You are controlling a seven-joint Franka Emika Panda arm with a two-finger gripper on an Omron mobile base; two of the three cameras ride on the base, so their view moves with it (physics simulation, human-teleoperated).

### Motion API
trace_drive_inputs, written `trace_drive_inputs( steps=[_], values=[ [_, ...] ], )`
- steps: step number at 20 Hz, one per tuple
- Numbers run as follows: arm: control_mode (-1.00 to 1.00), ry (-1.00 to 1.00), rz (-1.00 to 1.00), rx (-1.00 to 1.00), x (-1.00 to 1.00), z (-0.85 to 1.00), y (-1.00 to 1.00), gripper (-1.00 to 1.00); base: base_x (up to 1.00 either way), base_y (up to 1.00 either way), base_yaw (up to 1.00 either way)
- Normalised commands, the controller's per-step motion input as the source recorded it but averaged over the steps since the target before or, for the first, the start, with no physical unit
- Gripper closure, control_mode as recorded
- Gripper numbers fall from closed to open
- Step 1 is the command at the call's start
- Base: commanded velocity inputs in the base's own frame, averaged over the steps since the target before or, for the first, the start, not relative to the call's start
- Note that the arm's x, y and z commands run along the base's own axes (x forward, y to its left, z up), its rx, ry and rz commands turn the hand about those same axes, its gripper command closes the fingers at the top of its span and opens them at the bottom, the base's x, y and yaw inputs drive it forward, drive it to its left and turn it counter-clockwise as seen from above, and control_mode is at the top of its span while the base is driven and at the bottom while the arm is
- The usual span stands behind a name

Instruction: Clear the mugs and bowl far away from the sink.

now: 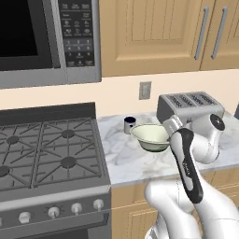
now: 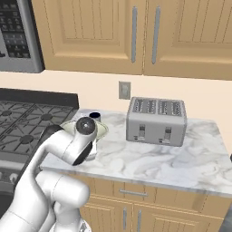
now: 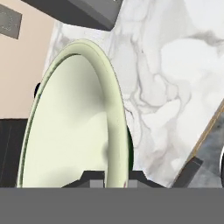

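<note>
Gripper (image 3: 114, 183) pinches rim of wide pale cream-green bowl (image 1: 150, 135), mid-frame over white marble counter (image 1: 126, 161). Keep it level; set down clear of dark navy mug (image 1: 130, 124).

The bench (image 1: 126, 158) runs right of the stove (image 1: 46, 154), under the wall cabinets (image 1: 158, 32). The toaster (image 2: 156, 120) stands toward the back of the bench, below and just right of the wall outlet (image 2: 124, 89). The bowl (image 1: 150, 135) sits over the bench left of the toaster and nearer the front edge, its rim between the jaws; whether it rests on the bench or hangs clear is hard to tell. A mug (image 1: 130, 124) stands behind and left of the bowl, near the stove. The microwave (image 1: 46, 42) hangs above the stove.
</note>
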Motion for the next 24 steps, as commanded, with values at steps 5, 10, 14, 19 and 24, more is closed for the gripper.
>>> trace_drive_inputs(
  steps=[5, 10, 14, 19, 24],
  values=[
    [-1.00, -0.10, 0.16, -0.04, 0.42, -0.55, 0.00, 1.00, 0.00, 0.00, 0.00],
    [-1.00, -0.08, 0.15, -0.06, 0.46, -0.50, -0.01, 1.00, 0.00, 0.00, 0.00],
    [-1.00, -0.01, 0.11, -0.01, 0.43, -0.39, -0.03, 1.00, 0.00, 0.00, 0.00],
    [-1.00, 0.00, 0.11, 0.00, 0.22, -0.47, -0.01, 1.00, 0.00, 0.00, 0.00],
    [-1.00, 0.00, 0.10, 0.00, 0.18, -0.51, 0.00, 1.00, 0.00, 0.00, 0.00]
  ],
)
